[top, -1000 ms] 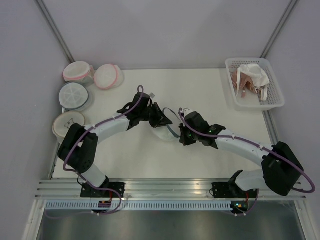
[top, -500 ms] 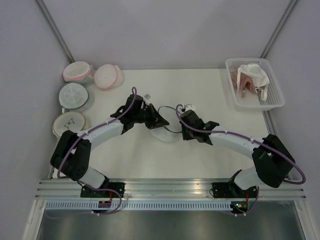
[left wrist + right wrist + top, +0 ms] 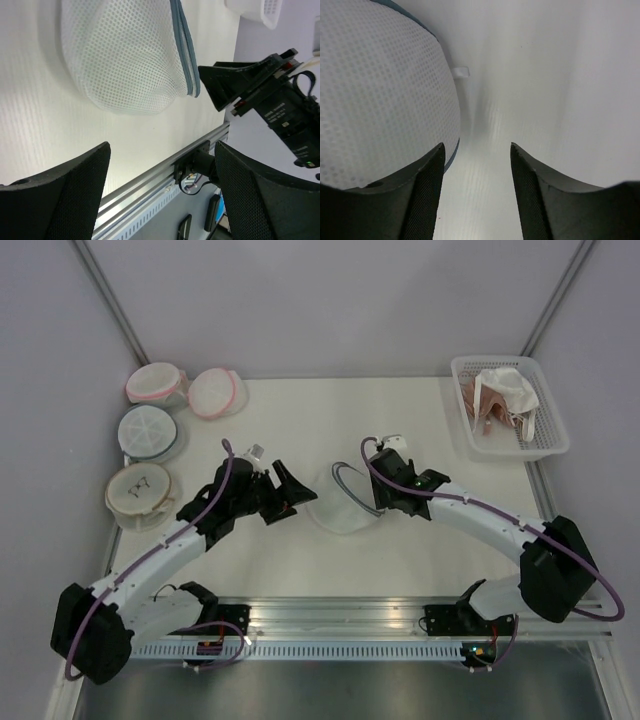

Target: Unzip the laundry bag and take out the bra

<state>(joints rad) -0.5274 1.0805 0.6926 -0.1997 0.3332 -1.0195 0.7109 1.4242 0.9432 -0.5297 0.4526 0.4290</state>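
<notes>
The laundry bag, white mesh with a dark grey-blue zip rim, lies on the table between both grippers, and neither touches it. My left gripper stands open just left of it; in the left wrist view its fingers are spread wide below the bag. My right gripper is open at the bag's right edge, with only bare table between its jaws. There the mesh fills the left side and a small white tab sticks out beside it. The bra is hidden.
Two pink-rimmed round bags, a light-blue spoked one and a beige one sit along the table's left edge. A white basket with pale garments stands at the back right. An aluminium rail runs along the near edge.
Both grippers have opened and let go of the bag, which now stands puffed up on the table. The left arm has drawn back to the left and nearer; the right has shifted slightly right.
</notes>
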